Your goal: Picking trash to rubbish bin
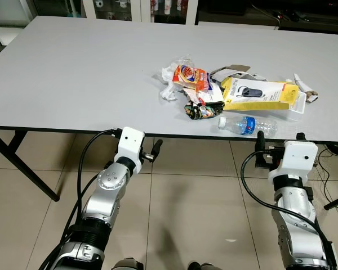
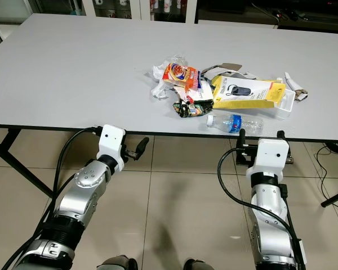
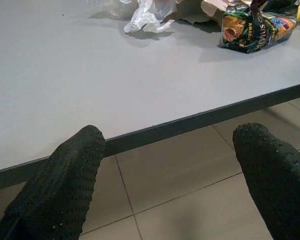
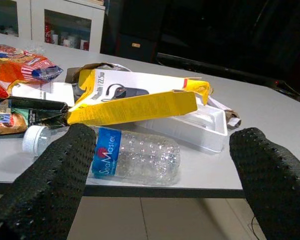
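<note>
A smooth grey table (image 1: pixel 73 73) is carrying one heap of rubbish right of centre in the head view: one clear ribbed plastic bottle (image 1: pixel 248 125) with a blue label and white cap lying on its side at the near edge, one glossy yellow cardboard box (image 1: pixel 259 95), one orange snack bag (image 1: pixel 190 77), one dark foil wrapper (image 1: pixel 201 110), one crumpled white plastic film (image 1: pixel 170 90). The right gripper (image 4: pixel 160 165) is hovering above table height just off the near edge, its stippled fingers spread wide, facing the bottle. The left gripper (image 3: pixel 170 165) is likewise gaping, empty, lower left.
</note>
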